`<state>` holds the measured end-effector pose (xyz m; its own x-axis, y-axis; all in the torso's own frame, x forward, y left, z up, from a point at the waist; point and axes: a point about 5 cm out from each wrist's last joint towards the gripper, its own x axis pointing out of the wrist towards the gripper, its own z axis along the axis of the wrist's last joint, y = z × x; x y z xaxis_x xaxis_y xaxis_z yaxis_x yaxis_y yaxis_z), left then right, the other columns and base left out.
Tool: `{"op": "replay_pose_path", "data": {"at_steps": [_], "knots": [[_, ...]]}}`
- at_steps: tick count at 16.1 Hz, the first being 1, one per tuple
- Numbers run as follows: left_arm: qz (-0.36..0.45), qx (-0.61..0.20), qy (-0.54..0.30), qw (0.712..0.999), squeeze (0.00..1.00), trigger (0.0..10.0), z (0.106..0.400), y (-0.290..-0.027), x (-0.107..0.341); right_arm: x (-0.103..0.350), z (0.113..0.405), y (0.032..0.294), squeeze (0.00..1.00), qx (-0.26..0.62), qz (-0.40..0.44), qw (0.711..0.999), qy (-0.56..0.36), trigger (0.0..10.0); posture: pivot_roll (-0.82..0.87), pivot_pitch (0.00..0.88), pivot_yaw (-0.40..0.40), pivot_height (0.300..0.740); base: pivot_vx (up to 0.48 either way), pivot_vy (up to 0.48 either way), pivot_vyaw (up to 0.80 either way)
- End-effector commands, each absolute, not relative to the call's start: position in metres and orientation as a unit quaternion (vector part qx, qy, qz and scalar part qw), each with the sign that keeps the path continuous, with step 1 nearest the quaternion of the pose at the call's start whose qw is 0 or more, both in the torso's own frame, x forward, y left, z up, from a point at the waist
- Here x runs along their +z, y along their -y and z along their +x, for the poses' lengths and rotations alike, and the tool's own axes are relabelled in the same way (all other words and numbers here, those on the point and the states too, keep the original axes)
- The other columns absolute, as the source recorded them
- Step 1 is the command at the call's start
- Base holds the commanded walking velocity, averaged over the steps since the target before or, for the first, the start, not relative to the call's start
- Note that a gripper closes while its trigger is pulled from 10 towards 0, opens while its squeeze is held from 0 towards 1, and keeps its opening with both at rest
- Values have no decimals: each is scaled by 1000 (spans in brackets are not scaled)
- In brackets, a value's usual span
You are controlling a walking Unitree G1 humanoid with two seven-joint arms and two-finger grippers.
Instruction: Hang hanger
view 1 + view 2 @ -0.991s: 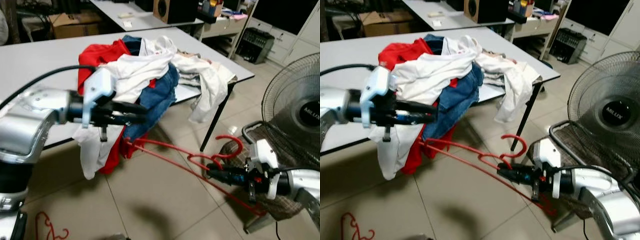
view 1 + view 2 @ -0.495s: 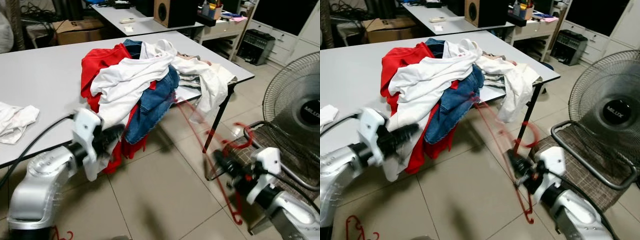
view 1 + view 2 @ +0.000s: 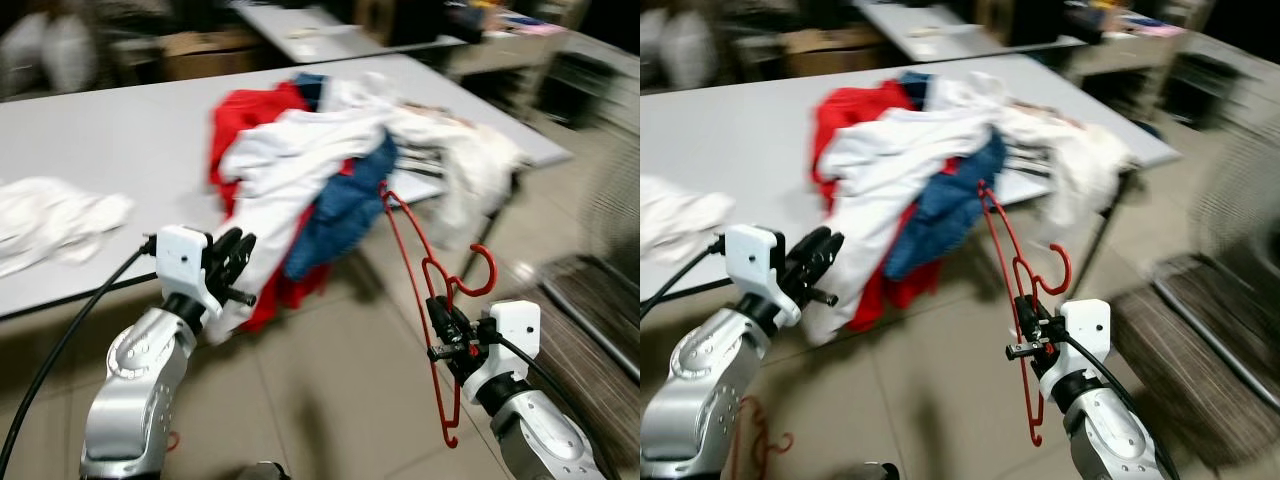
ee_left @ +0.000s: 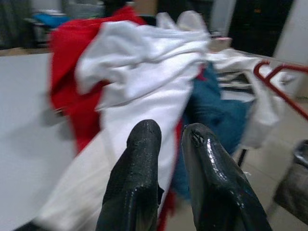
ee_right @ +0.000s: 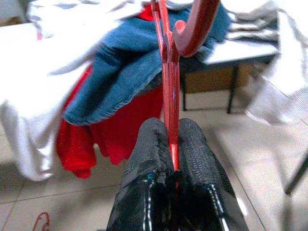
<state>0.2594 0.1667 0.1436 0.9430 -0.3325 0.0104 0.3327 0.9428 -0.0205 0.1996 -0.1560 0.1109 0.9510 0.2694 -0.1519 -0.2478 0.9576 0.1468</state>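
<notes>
Right wrist view is showing the red hanger [image 5: 169, 82] pinched between the right gripper [image 5: 169, 159]'s two black fingers, which are closing on its thin wire below the hook. Seen from the head, the hanger is standing nearly upright in the air above the tiled floor [image 3: 330, 400], its hook curling to the robot's right and its long frame reaching from near the table edge down past the gripper. The right arm is bending upward at the robot's lower right, wrist raised, holding the hanger just in front of the heap of clothes [image 3: 320, 170] that is spilling off the grey table [image 3: 100, 140]. The left gripper [image 3: 235, 268] is holding nothing, its fingers resting close together with a narrow gap, the arm bent and pointing toward the hanging white and red garments. Judging by this, the hanger is picked up but not yet hung; no rail or hook to receive it is appearing in these blurred frames, so the hanging itself is remaining.
</notes>
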Motion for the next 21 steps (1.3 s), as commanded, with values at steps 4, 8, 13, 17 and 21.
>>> {"op": "replay_pose_path", "data": {"at_steps": [4,8,13,17,21], "knots": [[0,-142,4,990,0,10000,259,-163,149,116,204,157,0,139,77,984,-78,10000,31,0,-5,740,0,0,800],[18,-153,12,988,0,10000,258,-167,152,118,208,155,0,140,81,985,-63,10000,45,0,-16,740,0,0,800],[33,-160,6,987,0,10000,260,-166,153,126,209,160,0,122,87,988,-22,10000,45,0,-6,740,0,251,160],[35,-160,4,986,0,10000,262,-168,153,134,207,174,0,111,65,992,5,10000,40,0,2,740,0,325,0],[35,-152,4,988,0,10000,263,-171,153,127,208,168,0,118,83,989,-11,10000,44,0,-7,740,0,331,0]]}}
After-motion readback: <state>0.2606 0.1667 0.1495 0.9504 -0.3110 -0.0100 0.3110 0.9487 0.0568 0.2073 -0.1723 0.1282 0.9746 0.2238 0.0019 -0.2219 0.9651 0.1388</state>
